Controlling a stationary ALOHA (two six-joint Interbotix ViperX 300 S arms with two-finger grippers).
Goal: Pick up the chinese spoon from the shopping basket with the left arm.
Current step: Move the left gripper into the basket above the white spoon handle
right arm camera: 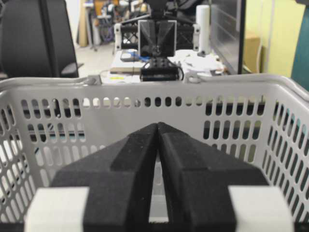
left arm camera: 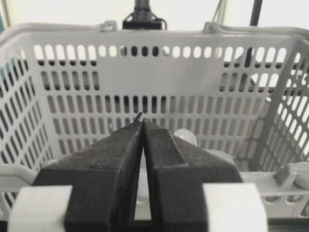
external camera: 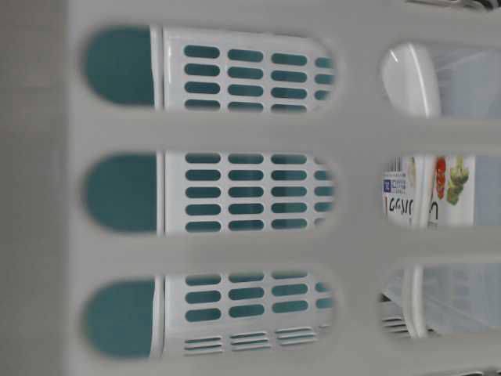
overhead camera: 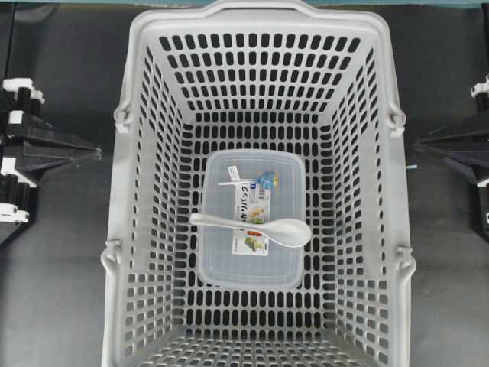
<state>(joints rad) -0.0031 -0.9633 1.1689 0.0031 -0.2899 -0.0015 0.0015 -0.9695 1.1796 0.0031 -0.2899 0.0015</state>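
Spoon (overhead camera: pixel 252 227) lies on a box (overhead camera: pixel 250 264) in the basket (overhead camera: pixel 145 107), far from the left end effector (overhead camera: pixel 95 153), which is closed and empty. Nothing is picked up yet.

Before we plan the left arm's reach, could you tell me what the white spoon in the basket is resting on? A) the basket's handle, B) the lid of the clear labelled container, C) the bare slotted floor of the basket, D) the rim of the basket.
B: in the overhead view the chinese spoon lies across the lid of the clear labelled container, which sits on the floor of the shopping basket.
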